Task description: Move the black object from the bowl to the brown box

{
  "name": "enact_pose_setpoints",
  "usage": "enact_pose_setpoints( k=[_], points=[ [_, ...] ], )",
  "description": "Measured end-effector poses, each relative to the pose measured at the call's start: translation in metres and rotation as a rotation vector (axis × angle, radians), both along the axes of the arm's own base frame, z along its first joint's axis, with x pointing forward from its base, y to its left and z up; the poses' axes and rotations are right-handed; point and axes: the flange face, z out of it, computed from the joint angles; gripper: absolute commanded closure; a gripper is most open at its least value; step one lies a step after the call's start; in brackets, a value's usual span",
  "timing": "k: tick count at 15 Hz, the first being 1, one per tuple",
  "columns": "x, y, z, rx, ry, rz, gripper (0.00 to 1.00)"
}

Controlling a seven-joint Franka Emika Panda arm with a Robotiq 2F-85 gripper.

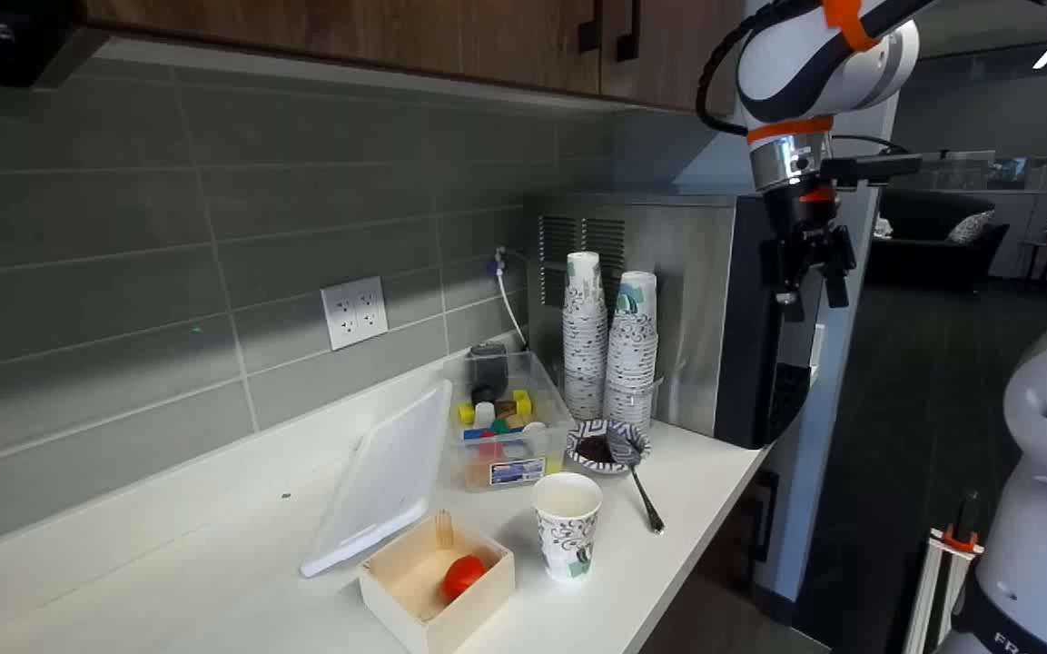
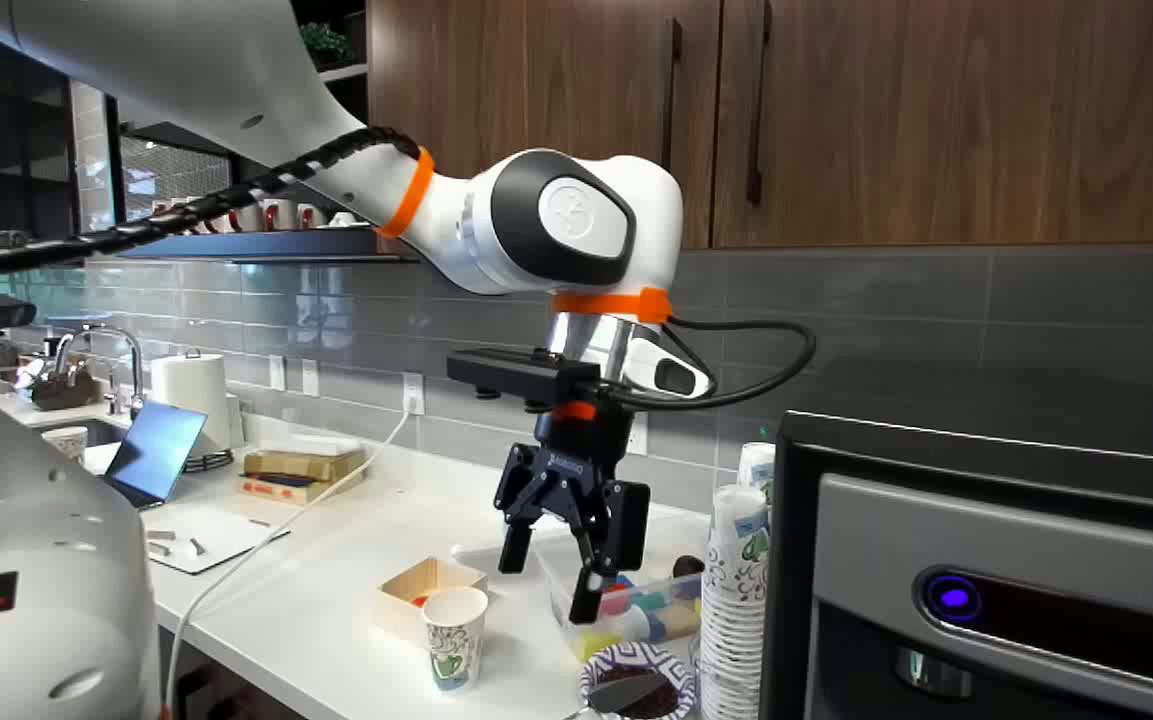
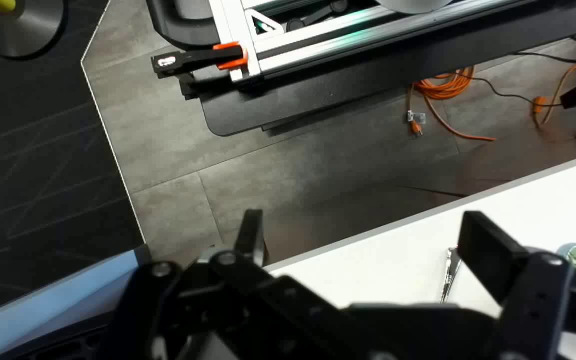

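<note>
Aloft, tool (image 2: 550,580): spread, empty, likely pre-grasp.
Black object (image 1: 488,365): presumably next; swing across, lower.
Brown box (image 1: 478,604): beside cup (image 1: 567,538).

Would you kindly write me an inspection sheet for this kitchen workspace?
Surface: white counter, small dark speck near the wall.
Job's things: bowl holds dark contents, no distinct black object made out; box holds a red item.
Clutter: utensil partly over the bowl, cup, lid, bin, cup stacks.
Gripper: open, nothing held.
Cables: orange cord coiled on the floor; white cable from an outlet.
Surroundings: steel appliance, wooden cabinets.
</note>
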Motion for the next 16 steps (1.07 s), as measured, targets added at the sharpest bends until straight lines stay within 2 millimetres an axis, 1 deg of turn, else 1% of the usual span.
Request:
enact_pose_setpoints(
  k=[12,14,16],
  points=[
    [0.001,0.0,0.0,0.0,-0.001,0.001,0.0],
    [0.008,0.004,0.0,-0.001,-0.014,0.021,0.0],
    [0.028,0.012,0.003,-0.013,-0.036,0.059,0.0]
  ],
)
